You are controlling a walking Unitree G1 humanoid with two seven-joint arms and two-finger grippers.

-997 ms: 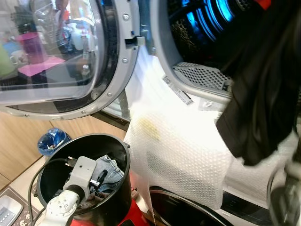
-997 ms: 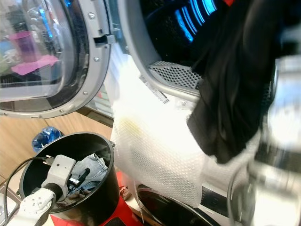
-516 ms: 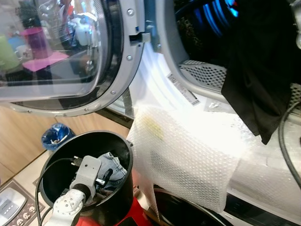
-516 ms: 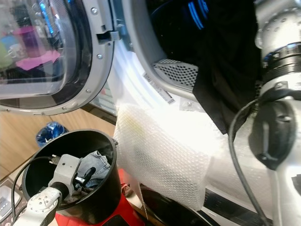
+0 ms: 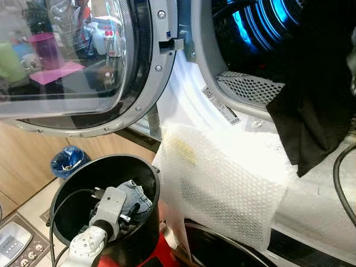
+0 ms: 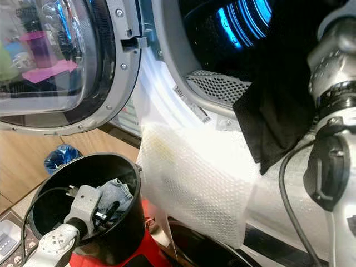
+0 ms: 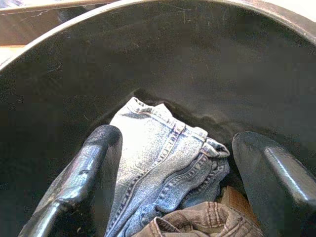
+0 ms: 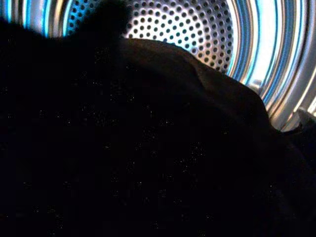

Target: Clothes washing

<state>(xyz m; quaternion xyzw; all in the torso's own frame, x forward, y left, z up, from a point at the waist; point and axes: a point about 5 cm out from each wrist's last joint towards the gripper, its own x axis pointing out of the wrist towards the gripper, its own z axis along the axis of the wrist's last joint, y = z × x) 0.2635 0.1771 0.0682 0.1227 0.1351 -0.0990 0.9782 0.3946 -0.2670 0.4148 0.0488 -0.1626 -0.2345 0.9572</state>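
Note:
A black garment hangs at the mouth of the washer drum, draped from the end of my right arm. In the right wrist view the black cloth covers the fingers, with the perforated drum wall behind it. My left gripper is open inside the black bucket, its fingers either side of folded blue jeans. A brown garment lies beside the jeans.
The round washer door stands open at the left. A bubble-wrap sheet hangs over the washer front below the drum. A blue bag sits on the floor behind the bucket. A grey device with buttons lies at the lower left.
The view has shifted. The black garment has come down with my right arm to the drum mouth. My left gripper stays in the bucket.

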